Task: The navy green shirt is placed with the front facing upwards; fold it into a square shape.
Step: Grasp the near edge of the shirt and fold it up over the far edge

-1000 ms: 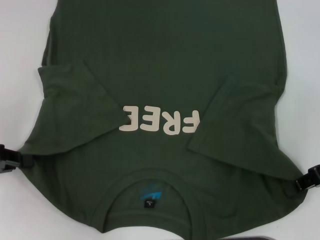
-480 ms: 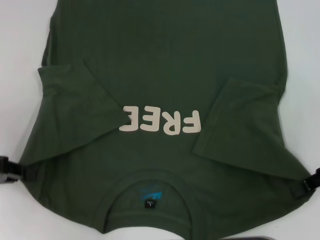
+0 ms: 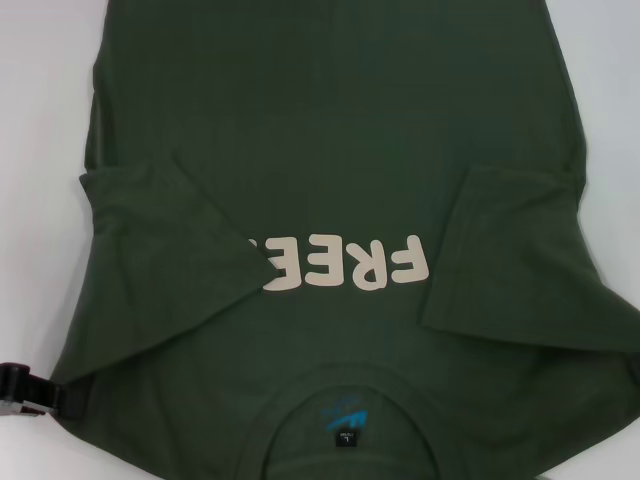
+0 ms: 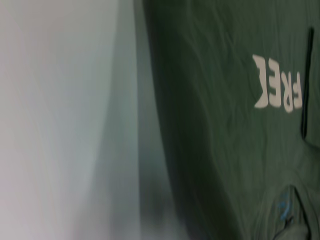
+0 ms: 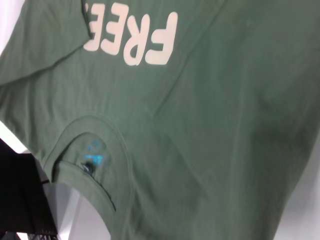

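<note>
The navy green shirt [image 3: 330, 130] lies front up on the white table, its collar [image 3: 345, 425] nearest me and the cream "FREE" lettering [image 3: 345, 262] upside down to me. Both short sleeves are folded inward over the chest. My left gripper [image 3: 45, 392] sits at the shirt's near left shoulder corner, shut on the fabric edge. In the left wrist view the shirt [image 4: 225, 150] has a shadow along its edge. The right wrist view looks down on the shirt [image 5: 225, 125] near the collar. My right gripper shows in none of the views.
The white table [image 3: 40, 150] shows to the left and at the far right of the shirt. A black piece [image 5: 20, 200] stands by the collar side in the right wrist view.
The shirt has slid toward me and to the right. The left gripper moved nearer along with its corner. The right gripper, earlier at the right shoulder, has left the head view.
</note>
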Robot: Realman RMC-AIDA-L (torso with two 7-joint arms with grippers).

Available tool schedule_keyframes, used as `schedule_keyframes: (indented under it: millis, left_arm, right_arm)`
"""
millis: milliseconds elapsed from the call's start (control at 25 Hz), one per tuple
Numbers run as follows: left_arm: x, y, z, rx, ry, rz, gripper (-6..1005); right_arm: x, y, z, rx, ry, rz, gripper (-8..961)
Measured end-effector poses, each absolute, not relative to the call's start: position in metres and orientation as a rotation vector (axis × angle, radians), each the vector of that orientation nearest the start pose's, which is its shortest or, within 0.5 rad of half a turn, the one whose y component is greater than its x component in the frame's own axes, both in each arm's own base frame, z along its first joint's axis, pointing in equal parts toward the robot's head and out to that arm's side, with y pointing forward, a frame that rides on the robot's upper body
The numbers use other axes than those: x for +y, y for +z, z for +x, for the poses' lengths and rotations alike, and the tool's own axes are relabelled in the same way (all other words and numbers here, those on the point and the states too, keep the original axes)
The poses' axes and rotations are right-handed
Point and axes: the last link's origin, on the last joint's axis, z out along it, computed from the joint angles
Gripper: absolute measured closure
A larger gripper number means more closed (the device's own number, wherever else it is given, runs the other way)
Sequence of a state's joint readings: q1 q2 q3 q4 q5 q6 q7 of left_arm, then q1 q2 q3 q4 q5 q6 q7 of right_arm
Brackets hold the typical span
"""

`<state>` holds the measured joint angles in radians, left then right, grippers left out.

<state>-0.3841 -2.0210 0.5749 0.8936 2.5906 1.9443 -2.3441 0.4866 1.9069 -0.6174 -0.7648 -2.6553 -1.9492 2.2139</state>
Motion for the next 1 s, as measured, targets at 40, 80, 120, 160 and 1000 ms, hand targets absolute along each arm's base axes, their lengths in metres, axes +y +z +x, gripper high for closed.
schedule_keyframes:
  millis: [40, 80, 120, 160, 1000]
  left_arm:
    - [0.231, 0.051, -0.339, -2.168, -0.008, -2.347, 966]
    - [0.231, 0.05, -0.339, -2.166, -0.006, -2.35, 965]
    - [0.231, 0.049, -0.338, -2.165, -0.006, -2.351, 965]
    - [0.231, 0.049, -0.338, -2.165, -0.006, -2.351, 965]
    - [0.363, 0.042, -0.287, -1.756, -0.438, -2.285, 966]
  right_arm:
    - [0.253, 0.077, 0.342, 1.988, -0.181, -2.522, 924]
    - [0.253, 0.079, 0.343, 1.986, -0.173, -2.52, 923]
    - [0.253, 0.08, 0.343, 1.983, -0.164, -2.52, 922]
    - [0.253, 0.08, 0.343, 1.98, -0.161, -2.524, 921]
    - [0.344, 0.087, 0.306, 1.703, 0.491, -2.327, 904]
